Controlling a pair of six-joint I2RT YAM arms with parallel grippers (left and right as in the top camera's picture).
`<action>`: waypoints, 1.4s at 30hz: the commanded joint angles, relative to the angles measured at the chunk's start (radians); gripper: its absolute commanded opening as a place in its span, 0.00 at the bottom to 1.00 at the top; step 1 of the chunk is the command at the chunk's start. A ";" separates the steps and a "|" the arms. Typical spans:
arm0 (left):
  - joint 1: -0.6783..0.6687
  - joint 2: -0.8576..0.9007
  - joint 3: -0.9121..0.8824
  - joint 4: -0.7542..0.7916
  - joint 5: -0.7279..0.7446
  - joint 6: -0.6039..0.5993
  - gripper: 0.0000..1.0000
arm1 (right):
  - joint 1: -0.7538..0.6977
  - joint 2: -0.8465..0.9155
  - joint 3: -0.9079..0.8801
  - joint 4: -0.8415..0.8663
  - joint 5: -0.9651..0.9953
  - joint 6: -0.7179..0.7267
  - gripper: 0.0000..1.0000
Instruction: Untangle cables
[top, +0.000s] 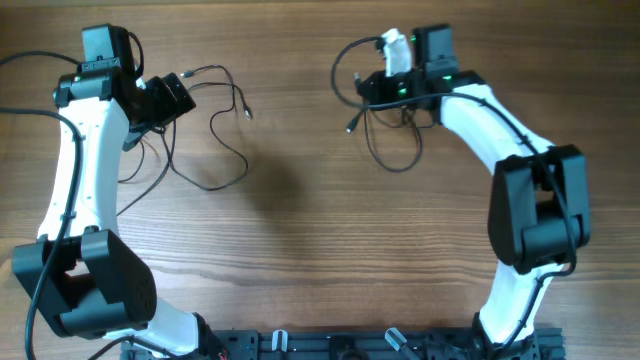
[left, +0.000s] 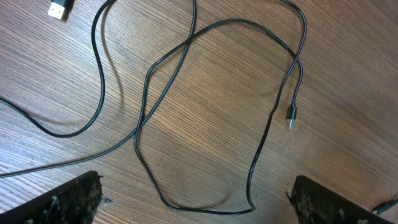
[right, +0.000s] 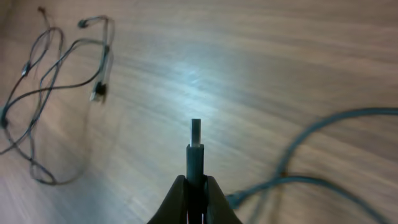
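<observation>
Two thin black cables lie apart on the wooden table. The left cable (top: 206, 187) lies in loose loops with a plug end (top: 247, 113). In the left wrist view its loops (left: 146, 81) cross over each other, with a small plug (left: 291, 116) and a USB plug (left: 59, 9). My left gripper (top: 185, 95) is open and empty above it, its fingers (left: 199, 205) wide either side of a loop. My right gripper (top: 364, 90) is shut on a plug (right: 196, 149) of the right cable (top: 395, 168), and the rest of that cable (right: 323, 124) trails to the right.
The right cable's other plug (top: 352, 127) lies on the table left of its loop. The left cable also shows far off in the right wrist view (right: 50, 93). The arm bases stand at the front edge (top: 330, 345). Thicker arm cables run off at the far left.
</observation>
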 joint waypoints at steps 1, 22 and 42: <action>-0.001 0.010 -0.002 0.000 0.008 -0.008 1.00 | 0.051 -0.014 0.012 -0.010 0.071 0.018 0.41; -0.001 0.010 -0.002 0.000 0.008 -0.009 1.00 | 0.095 0.045 -0.050 -0.135 0.401 -0.507 0.70; -0.001 0.010 -0.002 0.000 0.008 -0.009 1.00 | 0.080 0.207 -0.051 0.039 0.552 -0.565 0.92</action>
